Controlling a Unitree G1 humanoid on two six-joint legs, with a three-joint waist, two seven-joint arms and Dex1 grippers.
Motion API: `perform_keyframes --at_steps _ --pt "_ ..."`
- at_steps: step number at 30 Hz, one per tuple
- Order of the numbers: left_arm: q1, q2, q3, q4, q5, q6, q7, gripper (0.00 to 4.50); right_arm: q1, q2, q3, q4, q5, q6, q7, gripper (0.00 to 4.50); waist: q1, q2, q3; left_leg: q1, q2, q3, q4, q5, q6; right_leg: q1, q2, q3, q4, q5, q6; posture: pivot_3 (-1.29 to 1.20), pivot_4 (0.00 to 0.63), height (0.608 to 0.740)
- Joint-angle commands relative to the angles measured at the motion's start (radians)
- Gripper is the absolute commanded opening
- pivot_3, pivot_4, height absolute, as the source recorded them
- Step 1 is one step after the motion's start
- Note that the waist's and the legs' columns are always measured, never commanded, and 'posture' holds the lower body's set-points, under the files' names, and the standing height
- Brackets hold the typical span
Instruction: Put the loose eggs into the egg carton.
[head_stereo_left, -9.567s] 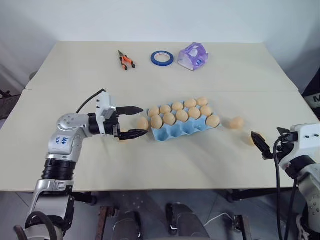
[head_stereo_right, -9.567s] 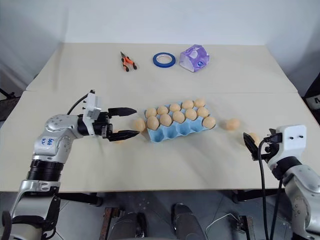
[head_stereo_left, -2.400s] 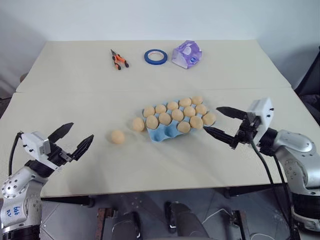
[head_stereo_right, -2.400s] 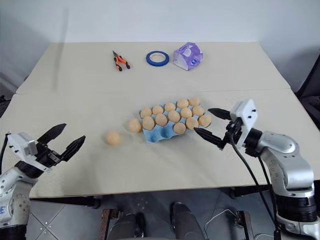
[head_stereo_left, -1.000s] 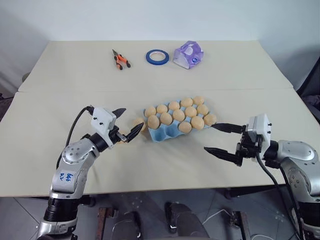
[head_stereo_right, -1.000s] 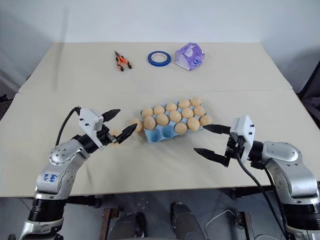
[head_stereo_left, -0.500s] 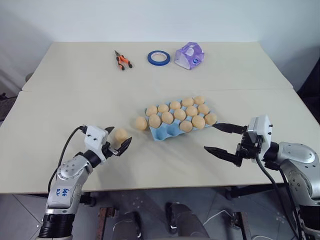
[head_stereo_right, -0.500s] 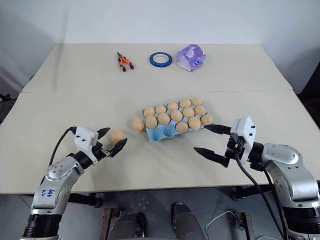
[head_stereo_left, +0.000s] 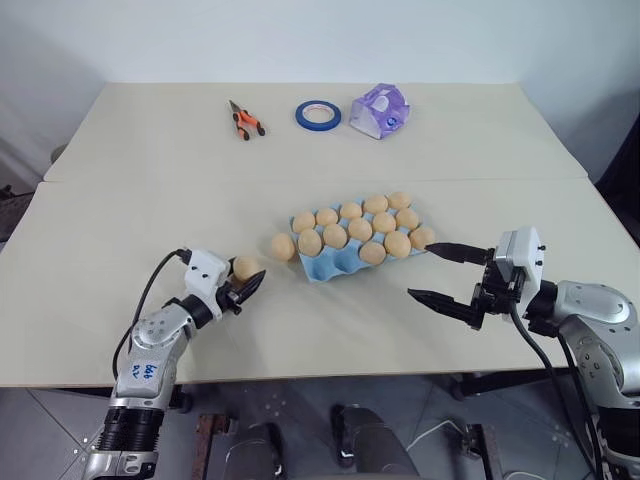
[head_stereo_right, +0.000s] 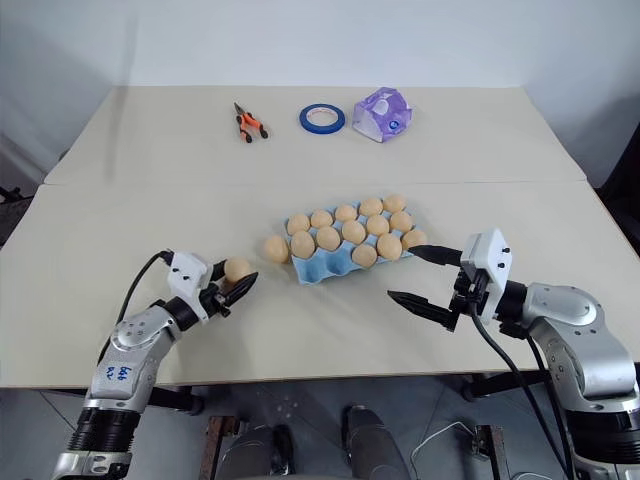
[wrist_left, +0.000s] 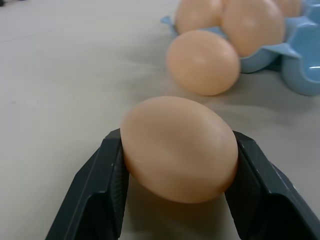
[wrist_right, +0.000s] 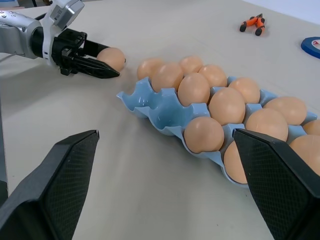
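Left gripper (head_stereo_left: 247, 284) closed (around egg (head_stereo_left: 245, 268)).

A: Where do the two eye views sit?
B: High, looking forward and down on the egg carton (head_stereo_left: 355, 240) from the table's near edge.
A: And the wrist views?
B: Low and close, the left beside the carton's end, the right facing its long side; all share that carton.

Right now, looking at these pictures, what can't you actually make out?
- Egg in the left tool: its underside is hidden in the left wrist view, so lifted or resting is unclear.
- Egg carton: its far end is cut off by the right wrist view's edge.
- Purple wrapper: its print is too small to read.
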Motion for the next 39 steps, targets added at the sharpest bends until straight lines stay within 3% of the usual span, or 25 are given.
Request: perform_keyframes --at_steps 1,10,19,30,37,39 --pt "-0.013 -0.029 -0.011 -0.108 -0.061 0.008 -0.034 2.25 0.007 -0.011 -0.038 -0.017 0.006 -0.008 -0.009 4.5 0.0 0.0 0.0 0.0 0.0 0.0 0.0 0.0 0.0 0.0 0.0 0.0 0.0 0.0 0.0 0.0 0.15 0.74" --pt "-0.19 0.005 -0.121 -0.137 -0.122 0.169 -0.218 2.25 -0.001 -0.005 -0.035 -0.009 -0.001 -0.019 -0.023 4.5 0.0 0.0 0.0 0.0 -0.001 0.0 0.001 0.001 0.001 0.0 0.001 0.001 0.0 0.001 0.002 0.0 0.15 0.74" --pt "-0.364 -0.139 -0.232 0.056 -0.04 0.074 -0.24 2.25 0.04 0.009 -0.053 -0.05 -0.001 -0.02 -0.069 4.5 0.003 0.0 0.0 -0.001 -0.002 -0.002 0.001 0.003 0.005 0.0 0.001 0.001 0.0 0.002 0.003 0.0 0.15 0.74" --pt "-0.445 -0.208 -0.242 0.212 0.028 0.007 -0.212 2.25 0.083 0.012 -0.074 -0.086 0.001 -0.021 -0.111 4.5 0.0 0.0 0.0 -0.001 -0.002 -0.002 0.001 0.003 0.005 0.0 0.001 0.001 0.0 0.002 0.004 0.0 0.15 0.74" --pt "-0.42 -0.207 -0.244 0.153 0.026 0.058 -0.202 4.43 0.079 0.01 -0.07 -0.079 0.001 -0.024 -0.114 4.5 0.001 0.0 0.0 -0.001 -0.002 -0.002 0.001 0.003 0.005 0.0 0.001 0.001 0.001 0.002 0.004 0.0 0.15 0.74" --pt "-0.414 -0.197 -0.234 0.133 0.021 0.072 -0.198 4.47 0.075 0.008 -0.067 -0.074 0.0 -0.025 -0.109 4.5 0.001 0.0 0.0 -0.001 -0.002 -0.002 0.001 0.003 0.005 0.0 0.001 0.001 0.001 0.002 0.004 0.0 0.15 0.74"
